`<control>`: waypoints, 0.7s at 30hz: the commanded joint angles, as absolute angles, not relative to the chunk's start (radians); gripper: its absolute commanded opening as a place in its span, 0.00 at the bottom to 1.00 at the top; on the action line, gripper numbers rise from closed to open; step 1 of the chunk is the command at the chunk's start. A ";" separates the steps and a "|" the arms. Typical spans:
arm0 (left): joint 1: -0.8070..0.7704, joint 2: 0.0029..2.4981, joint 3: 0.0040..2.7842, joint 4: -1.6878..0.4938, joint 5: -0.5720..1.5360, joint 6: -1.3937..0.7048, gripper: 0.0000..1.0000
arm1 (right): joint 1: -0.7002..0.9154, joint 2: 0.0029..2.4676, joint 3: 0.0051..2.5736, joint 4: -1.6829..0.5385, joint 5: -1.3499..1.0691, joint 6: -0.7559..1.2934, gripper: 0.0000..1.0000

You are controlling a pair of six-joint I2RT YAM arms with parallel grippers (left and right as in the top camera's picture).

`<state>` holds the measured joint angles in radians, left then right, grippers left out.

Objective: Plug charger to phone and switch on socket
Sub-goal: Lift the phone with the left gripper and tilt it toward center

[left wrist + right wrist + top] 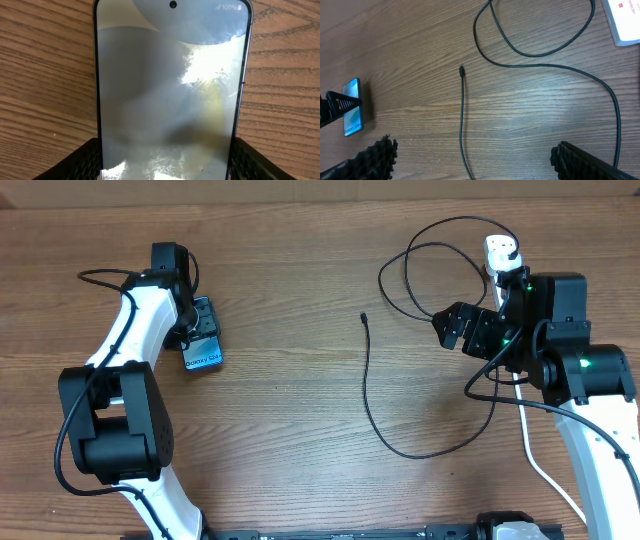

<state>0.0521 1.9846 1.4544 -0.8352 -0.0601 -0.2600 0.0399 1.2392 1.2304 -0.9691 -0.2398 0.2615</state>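
The phone [204, 350] is held just above the wooden table at the left, its blue screen up. My left gripper [199, 330] is shut on it: in the left wrist view the phone [170, 75] fills the frame, and both black fingers [82, 162] press its long edges. The charger [368, 395] is a thin black cable, its small connector tip [363, 317] lying free mid-table. It loops up to the white socket [502, 252] at the back right. My right gripper [452, 328] hovers open beside the socket, with the cable [462, 115] running on the table below, between its fingers.
A thick white cord [540, 460] runs from the socket down the right side toward the front edge. The right wrist view shows the socket's corner [625, 20] at top right and the phone [352, 107] far left. Bare wood separates phone and connector tip.
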 commanded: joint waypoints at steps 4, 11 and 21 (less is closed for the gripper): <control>0.046 1.985 1.491 -0.835 -0.051 -0.317 0.04 | 0.038 1.238 1.251 -0.968 -0.248 0.260 1.00; 0.045 1.985 1.511 -0.842 -0.050 -0.395 0.04 | 0.038 1.238 1.251 -0.968 -0.248 0.260 1.00; 0.045 1.985 1.572 -0.882 0.020 -0.408 0.04 | 0.038 1.240 1.251 -0.968 -0.248 0.260 1.00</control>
<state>0.0517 1.9846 1.5249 -0.8753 -0.0223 -0.3874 0.0399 1.2392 1.2304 -0.9691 -0.2401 0.2611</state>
